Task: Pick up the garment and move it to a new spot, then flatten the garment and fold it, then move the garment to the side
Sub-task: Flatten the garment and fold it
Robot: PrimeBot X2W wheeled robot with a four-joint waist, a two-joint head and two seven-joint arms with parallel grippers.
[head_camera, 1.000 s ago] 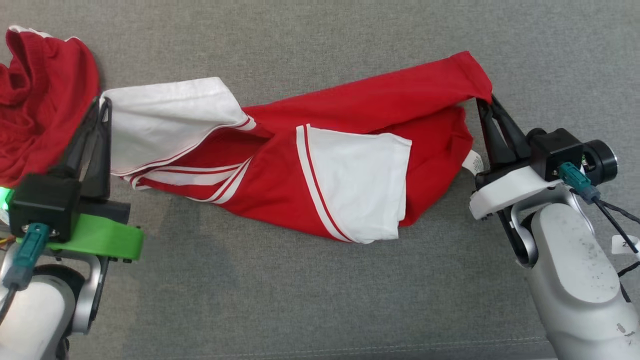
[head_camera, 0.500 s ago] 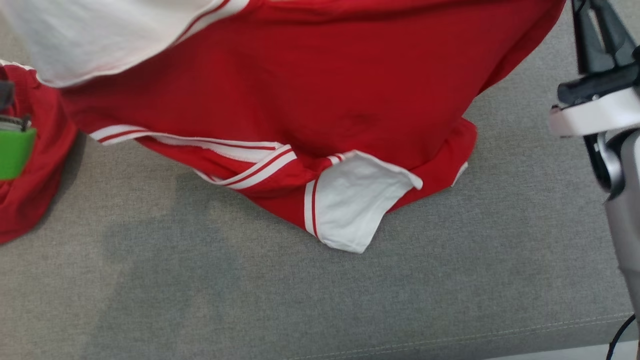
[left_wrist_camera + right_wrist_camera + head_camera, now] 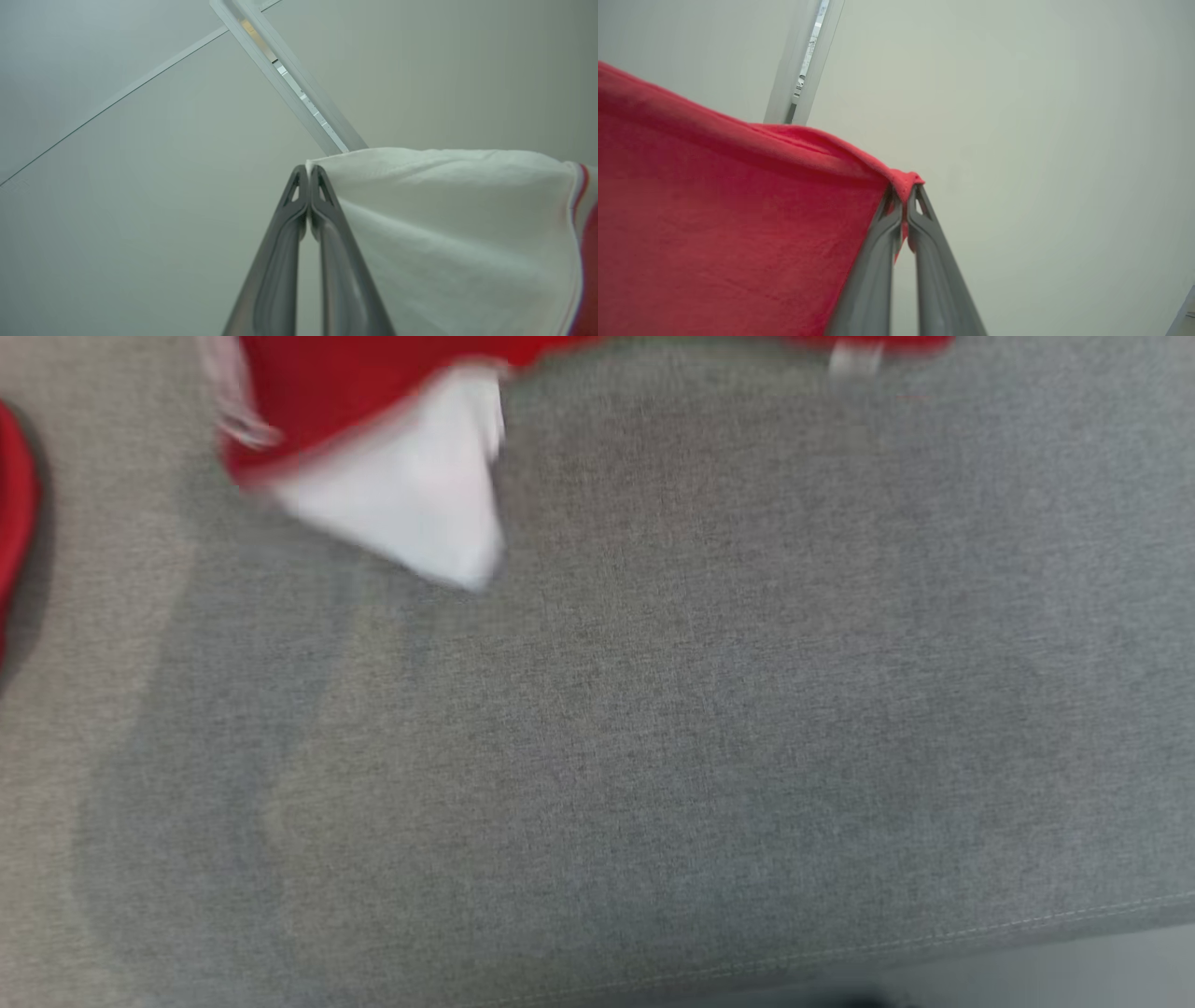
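lifted since a second ago, the red-and-white cotton garment (image 3: 401,485) hangs above the grey woven surface (image 3: 653,709), left gripper (image 3: 308,171) clamped on its white corner, right gripper (image 3: 904,190) on its red hem; such thin pinches could slip mid-swing.

In the head view we make out the garment (image 3: 392,476) as a blurred red and white smear, cut off by the top edge. A red strip (image 3: 11,513) at the left edge is cut too, perhaps another cloth. In the left wrist view the garment's white part runs off right and bottom; in the right wrist view its red part runs off left and bottom.
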